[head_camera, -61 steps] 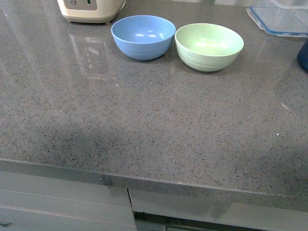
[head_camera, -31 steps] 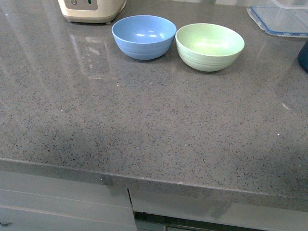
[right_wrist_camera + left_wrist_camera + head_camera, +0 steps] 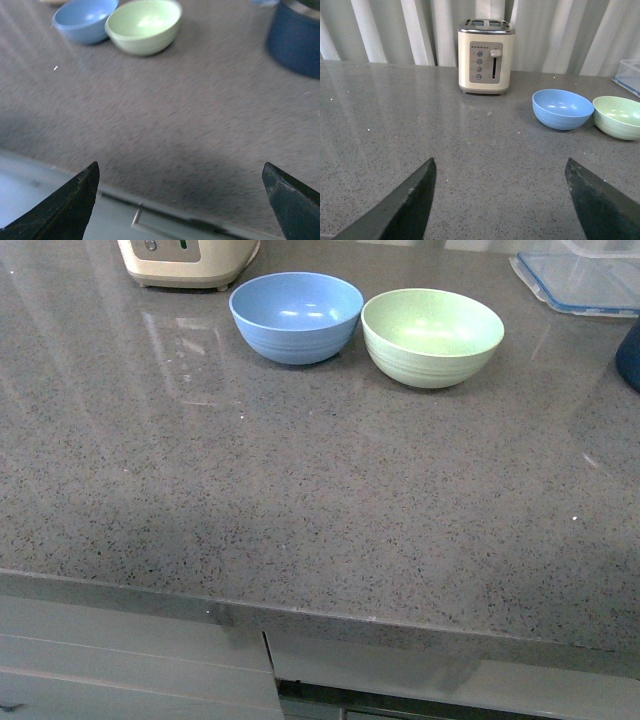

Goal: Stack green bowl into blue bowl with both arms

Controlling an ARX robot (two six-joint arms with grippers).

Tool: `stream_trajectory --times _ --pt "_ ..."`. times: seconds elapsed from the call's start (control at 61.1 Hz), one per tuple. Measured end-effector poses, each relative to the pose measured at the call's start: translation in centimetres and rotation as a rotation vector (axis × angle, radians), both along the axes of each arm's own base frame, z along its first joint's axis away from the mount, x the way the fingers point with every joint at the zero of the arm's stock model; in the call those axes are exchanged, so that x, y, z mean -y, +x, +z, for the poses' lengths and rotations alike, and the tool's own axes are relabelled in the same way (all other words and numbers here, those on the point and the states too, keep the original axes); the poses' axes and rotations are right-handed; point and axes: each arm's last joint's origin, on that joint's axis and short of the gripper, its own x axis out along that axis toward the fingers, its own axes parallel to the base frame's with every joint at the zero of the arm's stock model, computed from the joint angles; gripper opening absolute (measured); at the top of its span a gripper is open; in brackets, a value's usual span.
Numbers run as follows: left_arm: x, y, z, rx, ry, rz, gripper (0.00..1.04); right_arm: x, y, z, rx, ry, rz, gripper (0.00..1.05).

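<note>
left hand (image 3: 500, 162) and right hand (image 3: 180, 165) both spread wide, gripping nothing, over the desk (image 3: 300, 500), apart from the blue bowl (image 3: 296, 315) and green bowl (image 3: 433, 335).

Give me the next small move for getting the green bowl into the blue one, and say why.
Probably advance the right gripper toward the rim of the green bowl. Its jaws are open and empty, back over the near edge of the counter, and the green bowl sits upright, ungrasped, beside the blue bowl on the robot's right side.
</note>
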Motion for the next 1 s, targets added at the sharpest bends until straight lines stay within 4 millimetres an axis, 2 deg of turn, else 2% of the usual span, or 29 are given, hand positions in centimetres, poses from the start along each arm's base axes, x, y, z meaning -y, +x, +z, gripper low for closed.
stream_trajectory --times 0.131,0.262,0.343,0.458,0.67,0.818,0.998 --pt "0.0 0.0 0.0 0.0 0.0 0.001 1.0 -1.4 3.9 2.7 -0.036 -0.009 0.033 0.95" --pt "0.0 0.0 0.0 0.0 0.002 0.001 0.98 -2.8 8.2 3.7 -0.088 -0.024 0.025 0.95" --pt "0.0 0.0 0.0 0.0 0.002 0.001 0.98 -3.8 11.3 3.6 -0.138 -0.035 0.017 0.95" --pt "0.0 0.0 0.0 0.0 0.002 0.001 0.98 -4.9 14.4 3.6 -0.167 -0.051 0.013 0.95" --pt "0.0 0.0 0.0 0.0 0.002 0.001 0.98 -6.1 18.7 3.2 -0.202 -0.074 -0.005 0.95" --pt "0.0 0.0 0.0 0.0 0.002 0.001 0.98 -6.1 21.8 2.6 -0.222 -0.098 -0.039 0.95" --pt "0.0 0.0 0.0 0.0 0.002 0.001 0.98 -6.0 23.8 2.3 -0.237 -0.107 -0.052 0.95"
